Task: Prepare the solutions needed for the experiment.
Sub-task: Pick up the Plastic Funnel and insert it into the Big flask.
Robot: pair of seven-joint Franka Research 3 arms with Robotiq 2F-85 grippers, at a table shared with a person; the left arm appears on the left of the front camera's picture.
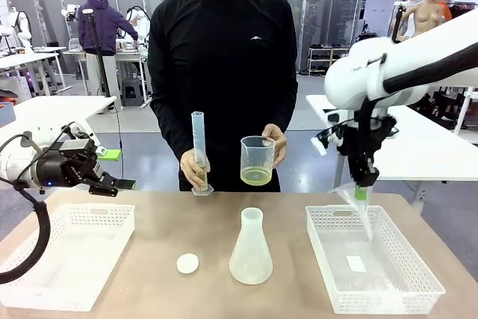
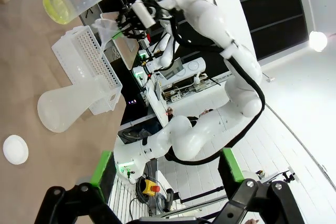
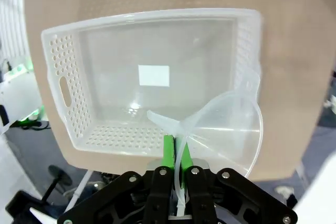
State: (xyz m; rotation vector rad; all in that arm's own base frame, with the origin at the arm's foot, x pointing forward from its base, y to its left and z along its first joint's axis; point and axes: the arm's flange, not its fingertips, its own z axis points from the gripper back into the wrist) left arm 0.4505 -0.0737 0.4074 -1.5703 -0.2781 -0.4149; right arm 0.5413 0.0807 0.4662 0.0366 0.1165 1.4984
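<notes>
**Scene layout**

- The table [image 1: 164, 222] carried two white perforated baskets. The left basket [image 1: 89, 208] sat at the robot's left and the right basket [image 1: 388, 211] at its right.
- A person [image 1: 224, 57] in a black top stood at the far side, facing the robot.
- The right arm reached in from above the right basket. The left arm stayed raised beside the far corner of the left basket.

**Glassware**

- A frosted conical flask [image 1: 251, 255] stood upright on the table between the baskets.
- One hand [image 1: 275, 143] of the person held a clear beaker [image 1: 258, 151] above the far table edge, behind the flask.
- The solution [image 1: 256, 176], a pale yellow-green liquid, lay as a shallow layer in the bottom of that beaker.
- The other hand [image 1: 196, 166] held a tall graduated cylinder [image 1: 199, 136] upright, with its base at the far table edge.

**Claws**

- The right gripper [image 1: 363, 184] pointed down, its green pads clamped on the rim of a clear funnel [image 1: 357, 203].
- The funnel stem slanted down over the middle of the right basket. Contact with the basket could not be determined.
- The left gripper [image 1: 118, 169] had its jaws spread wide and gripped nothing.

**Small items**

- A white round disc [image 1: 187, 263] lay on the table just left of the flask.
- A white label [image 1: 356, 263] lay flat on the floor of the right basket.
</notes>
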